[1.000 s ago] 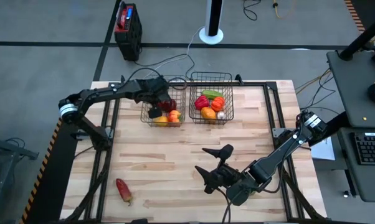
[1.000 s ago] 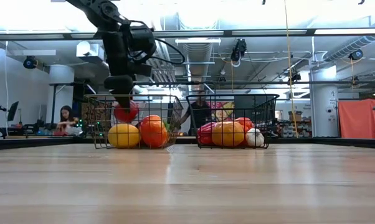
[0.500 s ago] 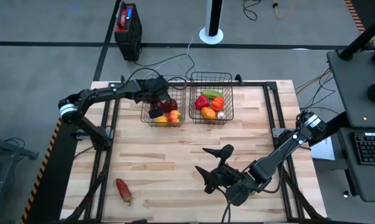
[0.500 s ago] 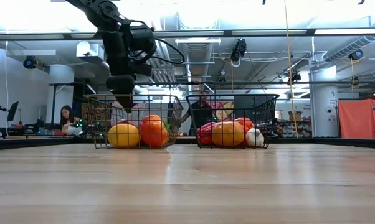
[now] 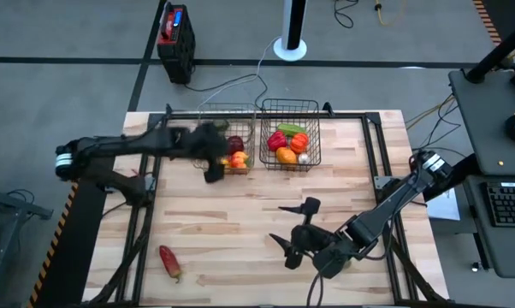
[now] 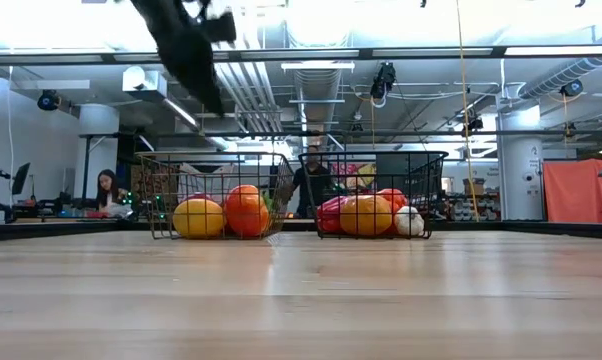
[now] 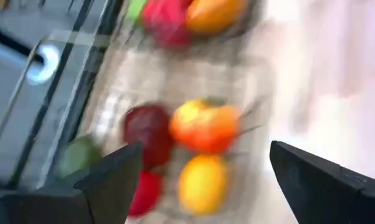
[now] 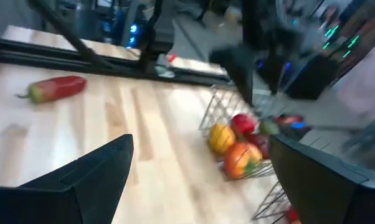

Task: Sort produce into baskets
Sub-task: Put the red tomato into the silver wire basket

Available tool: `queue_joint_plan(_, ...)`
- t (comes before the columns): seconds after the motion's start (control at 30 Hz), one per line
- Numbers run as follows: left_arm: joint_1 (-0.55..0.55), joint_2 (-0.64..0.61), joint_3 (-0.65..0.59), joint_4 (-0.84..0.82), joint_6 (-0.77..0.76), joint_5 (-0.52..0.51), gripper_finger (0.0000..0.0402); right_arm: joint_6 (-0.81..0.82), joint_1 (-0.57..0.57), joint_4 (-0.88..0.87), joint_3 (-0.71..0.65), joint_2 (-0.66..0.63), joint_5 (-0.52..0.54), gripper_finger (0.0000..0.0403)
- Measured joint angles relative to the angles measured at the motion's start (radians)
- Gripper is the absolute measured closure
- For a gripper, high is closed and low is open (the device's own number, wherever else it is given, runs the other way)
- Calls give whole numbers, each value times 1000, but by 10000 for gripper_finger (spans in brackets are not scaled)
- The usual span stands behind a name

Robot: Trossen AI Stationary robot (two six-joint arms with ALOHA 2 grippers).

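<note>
Wooden table (image 5: 240, 222), workshop floor around it. Produce: nearly all sorted into two wire baskets (image 5: 227, 141) at the far edge; one red pepper (image 5: 169, 261) lies alone near the front left corner, well apart from both arms. Left gripper (image 5: 213, 167): released, empty, beside the left basket. Right gripper (image 5: 296, 229): spread wide, empty, high over the front centre. Risk: both arms reaching for the pepper may collide; a glancing pinch could roll it off the edge.
</note>
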Motion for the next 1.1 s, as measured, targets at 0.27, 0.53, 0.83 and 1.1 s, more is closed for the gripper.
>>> queue_joint_plan(0.27, -486, -48, -9, 40, -314, -289, 71, 265, -18, -178, 0, -22, -245, 39)
queue_joint_plan(0.53, -825, 31, -9, 53, -517, -484, 71, 562, -26, -395, 3, -20, -436, 39)
queue_joint_plan(0.83, -951, 120, -9, 61, -658, -611, 71, 766, -25, -549, 12, -20, -776, 39)
queue_joint_plan(1.1, -956, 182, -9, 90, -660, -627, 71, 1035, 0, -699, 13, 0, -1041, 39)
